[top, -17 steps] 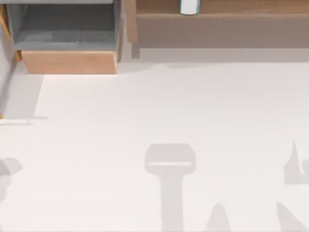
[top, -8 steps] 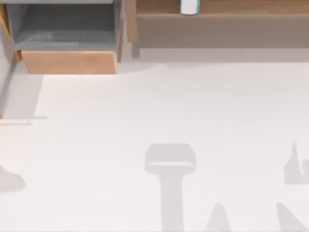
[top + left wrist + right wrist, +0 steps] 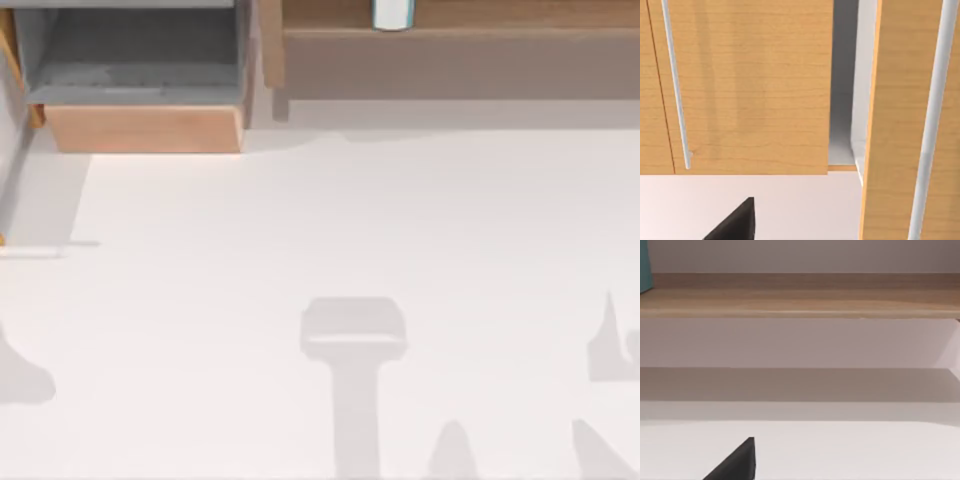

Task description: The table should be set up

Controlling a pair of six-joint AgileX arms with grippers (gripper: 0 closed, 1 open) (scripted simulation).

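The table point(image 3: 330, 220) is a broad matte-white top, bare across its middle, with only grey shadows of the arms on it near the front edge. A dark piece of my left gripper point(image 3: 737, 224) hangs low over the table point(image 3: 805, 205), facing light wooden panels point(image 3: 750, 85). A dark piece of my right gripper point(image 3: 737, 464) hovers over the table point(image 3: 850, 450), facing the wooden shelf point(image 3: 800, 295).
A wooden box with a grey inside point(image 3: 140, 75) stands at the back left. A long wooden shelf unit point(image 3: 450, 50) runs along the back right, with a white-and-teal object point(image 3: 392, 14) on it. The wooden panels carry thin white handles point(image 3: 675, 85), and a grey gap point(image 3: 842, 85) lies between them.
The arm shadow at the table's left edge has changed shape. The shadows at the middle and right have not moved.
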